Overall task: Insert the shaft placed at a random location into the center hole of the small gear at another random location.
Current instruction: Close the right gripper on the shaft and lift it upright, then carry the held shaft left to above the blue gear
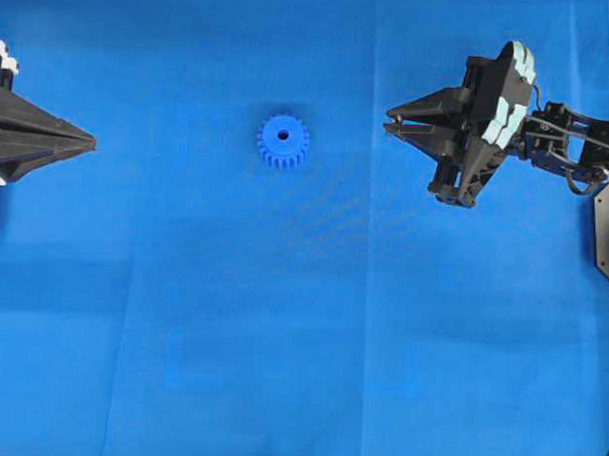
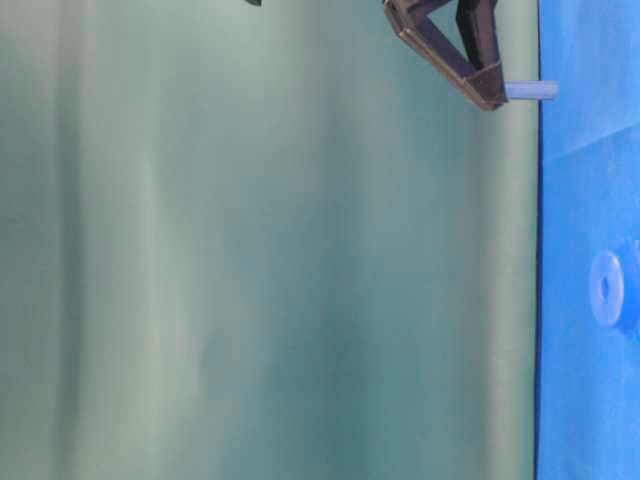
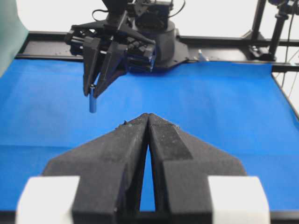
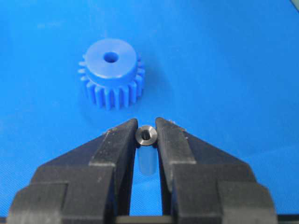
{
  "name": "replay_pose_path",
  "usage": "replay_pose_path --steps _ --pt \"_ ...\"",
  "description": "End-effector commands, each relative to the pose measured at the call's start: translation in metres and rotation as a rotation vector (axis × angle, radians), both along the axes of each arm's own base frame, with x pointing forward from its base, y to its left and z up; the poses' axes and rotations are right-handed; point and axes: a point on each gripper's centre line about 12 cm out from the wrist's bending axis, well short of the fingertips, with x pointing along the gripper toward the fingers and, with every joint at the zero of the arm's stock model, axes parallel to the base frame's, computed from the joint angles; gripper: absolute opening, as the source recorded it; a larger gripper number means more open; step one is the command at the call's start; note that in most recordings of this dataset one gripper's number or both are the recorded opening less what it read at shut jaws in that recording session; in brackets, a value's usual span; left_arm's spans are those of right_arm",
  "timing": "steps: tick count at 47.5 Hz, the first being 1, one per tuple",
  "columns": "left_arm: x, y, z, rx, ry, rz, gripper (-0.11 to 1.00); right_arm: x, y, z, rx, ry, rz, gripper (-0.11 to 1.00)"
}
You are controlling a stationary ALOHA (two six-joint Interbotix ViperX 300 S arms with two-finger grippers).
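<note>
Shaft: the short silvery-grey metal pin (image 4: 146, 135) hangs upright in my right gripper (image 4: 146, 136), pinched near its top end, its lower part reaching down toward the blue counter (image 1: 280, 367) without touching it, as the table-level view suggests.
Right gripper: clenched on the shaft, one finger on each side of it, held above the counter toward its right edge in the overhead view.
Left gripper: my left gripper (image 3: 148, 122) has its fingers pressed together with nothing between them; it sits at the counter's left edge in the overhead view.
Gear: the small bright blue plastic toothed wheel (image 1: 283, 140) lies flat on the counter, raised hub up, between my two grippers and nearer the far edge.
Center hole: the small dark round hole (image 4: 111, 58) faces up and is unobstructed.
Handling, as I judge it: the shaft is stiff, smooth and light, likely to slip or tilt if my grip loosens; a high hold leaves the lower end free to enter.
Gear handling: light plastic, so it may slide if the pin catches the hub's rim off-centre.
Next need: bring the pin straight above the hole, vertical.
</note>
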Motion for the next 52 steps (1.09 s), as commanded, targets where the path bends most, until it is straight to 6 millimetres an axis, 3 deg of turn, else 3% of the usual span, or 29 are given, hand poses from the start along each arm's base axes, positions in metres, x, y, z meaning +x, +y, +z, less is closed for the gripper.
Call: replay_pose_path --steps 1,13,39,52 --pt "0.001 0.000 0.004 -0.002 -0.009 0.001 0.00 0.004 -0.002 0.009 -0.006 -0.028 -0.004 0.03" --pt "0.001 0.000 0.003 -0.002 -0.005 0.001 0.00 0.022 -0.005 0.012 -0.008 -0.037 -0.002 0.03" --pt "0.001 0.000 0.003 -0.003 -0.005 0.001 0.00 0.117 -0.005 0.025 -0.029 -0.046 0.073 0.03" --pt "0.001 0.000 0.003 -0.003 -0.006 0.001 0.00 0.135 -0.006 0.021 -0.028 -0.032 0.085 0.03"
